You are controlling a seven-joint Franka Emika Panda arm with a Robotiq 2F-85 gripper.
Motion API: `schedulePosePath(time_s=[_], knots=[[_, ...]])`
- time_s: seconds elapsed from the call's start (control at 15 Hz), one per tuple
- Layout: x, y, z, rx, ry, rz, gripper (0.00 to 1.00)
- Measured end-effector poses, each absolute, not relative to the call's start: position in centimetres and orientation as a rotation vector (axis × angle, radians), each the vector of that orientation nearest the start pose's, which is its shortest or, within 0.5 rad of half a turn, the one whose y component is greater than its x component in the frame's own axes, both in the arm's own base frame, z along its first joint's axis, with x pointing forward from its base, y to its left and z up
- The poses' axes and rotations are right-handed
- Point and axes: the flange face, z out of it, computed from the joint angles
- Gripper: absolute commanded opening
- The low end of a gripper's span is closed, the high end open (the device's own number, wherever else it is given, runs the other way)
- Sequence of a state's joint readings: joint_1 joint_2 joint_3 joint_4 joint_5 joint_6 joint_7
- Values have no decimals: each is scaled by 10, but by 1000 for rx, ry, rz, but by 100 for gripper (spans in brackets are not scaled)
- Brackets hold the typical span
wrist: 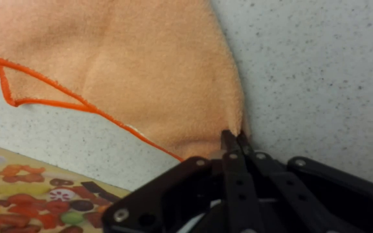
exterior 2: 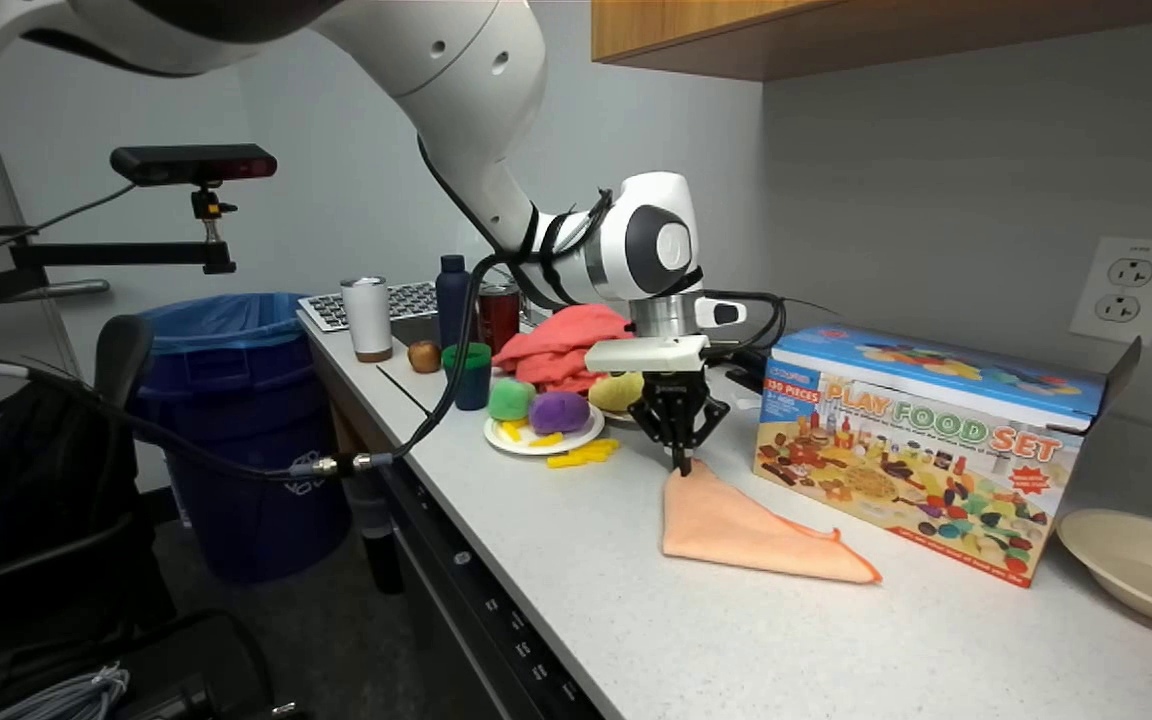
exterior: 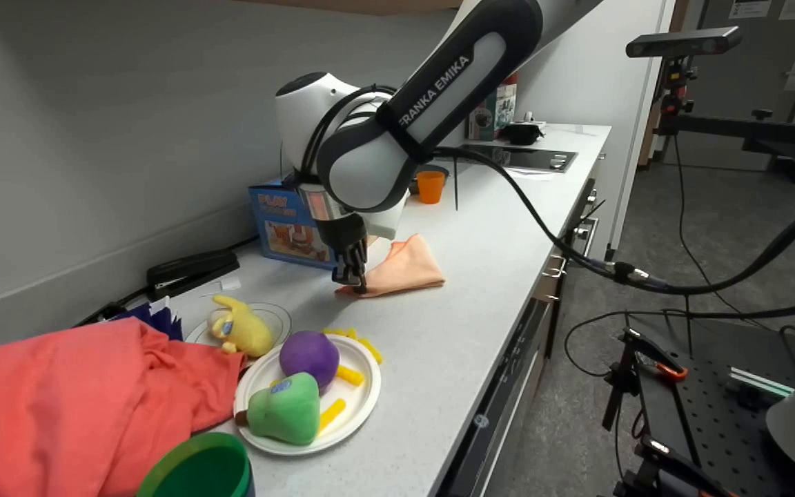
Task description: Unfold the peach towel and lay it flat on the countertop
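The peach towel lies folded in a rough triangle on the countertop, with darker orange edging. It shows in both exterior views [exterior: 408,270] [exterior 2: 736,530] and in the wrist view [wrist: 160,64]. A small flap of its edge sticks out at the left in the wrist view. My gripper points straight down at one corner of the towel in both exterior views [exterior: 358,286] [exterior 2: 683,466]. In the wrist view [wrist: 235,133] the fingertips are shut on a pinch of the towel's folded edge, low at the countertop [exterior: 432,345]. The towel's underside layers are hidden.
The blue play food box [exterior 2: 916,450] stands close beside the towel, against the wall. A white plate [exterior: 368,404] with toy food and a coral-red cloth heap [exterior: 80,400] are on the countertop. A beige bowl [exterior 2: 1146,565] and an orange cup [exterior: 430,188] stand beyond the towel.
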State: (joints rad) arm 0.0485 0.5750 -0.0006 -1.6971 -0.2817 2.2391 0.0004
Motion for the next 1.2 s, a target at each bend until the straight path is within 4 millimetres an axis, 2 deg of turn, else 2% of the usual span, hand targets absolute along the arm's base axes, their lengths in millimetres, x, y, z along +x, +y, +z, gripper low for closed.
schedulePosePath(time_s=[0.13,0.4,0.8,1.0,1.2], knots=[[672,22,269,-3344,-370,44,0],[664,-4,307,-3372,-291,24,0],[630,-55,356,-3432,-74,-22,0],[609,-87,362,-3514,142,-54,0],[584,-118,348,-3540,349,15,0]])
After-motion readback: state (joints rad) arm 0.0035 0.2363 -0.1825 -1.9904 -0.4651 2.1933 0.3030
